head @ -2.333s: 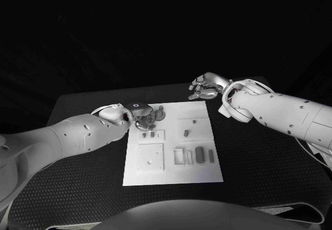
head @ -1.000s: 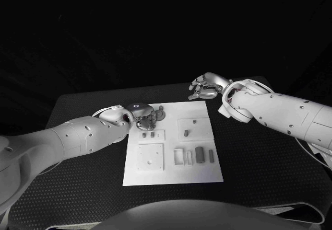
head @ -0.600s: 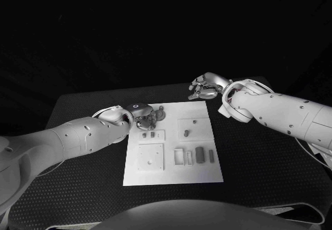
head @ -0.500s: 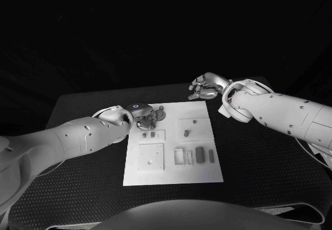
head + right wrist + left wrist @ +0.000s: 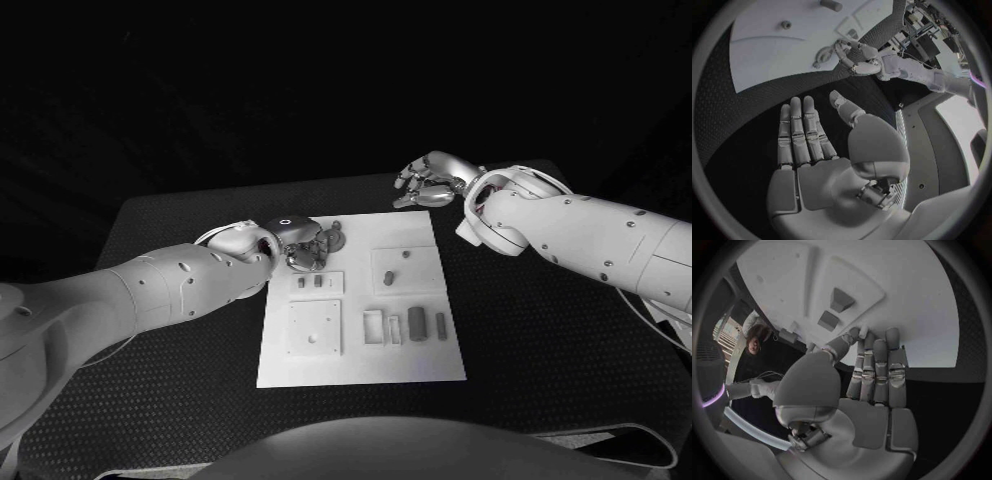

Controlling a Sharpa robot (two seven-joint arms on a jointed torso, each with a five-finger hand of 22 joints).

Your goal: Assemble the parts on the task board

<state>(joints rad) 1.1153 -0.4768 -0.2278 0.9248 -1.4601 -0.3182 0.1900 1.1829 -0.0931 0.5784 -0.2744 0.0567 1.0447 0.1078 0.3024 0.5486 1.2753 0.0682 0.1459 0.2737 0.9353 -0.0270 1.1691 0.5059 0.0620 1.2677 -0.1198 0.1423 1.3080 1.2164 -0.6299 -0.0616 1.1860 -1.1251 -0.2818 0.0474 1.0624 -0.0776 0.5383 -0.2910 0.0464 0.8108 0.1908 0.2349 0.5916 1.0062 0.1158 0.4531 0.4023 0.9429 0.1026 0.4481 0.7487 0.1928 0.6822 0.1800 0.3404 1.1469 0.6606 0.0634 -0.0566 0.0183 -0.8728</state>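
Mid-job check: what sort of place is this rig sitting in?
Probably a robotics lab or test bench. A white task board with small parts lies on a black table in a dark room, and the right wrist view shows cluttered equipment racks behind the left hand.

task board (image 5: 361, 350): a white flat plate, lying in the middle of the black bench.
parts (image 5: 417, 322): small grey pieces, lying on the board.
near row: a few long thin pieces side by side.
square plate (image 5: 312, 328): lies flat at the board's left side.
far corner: round pieces, partly hidden.
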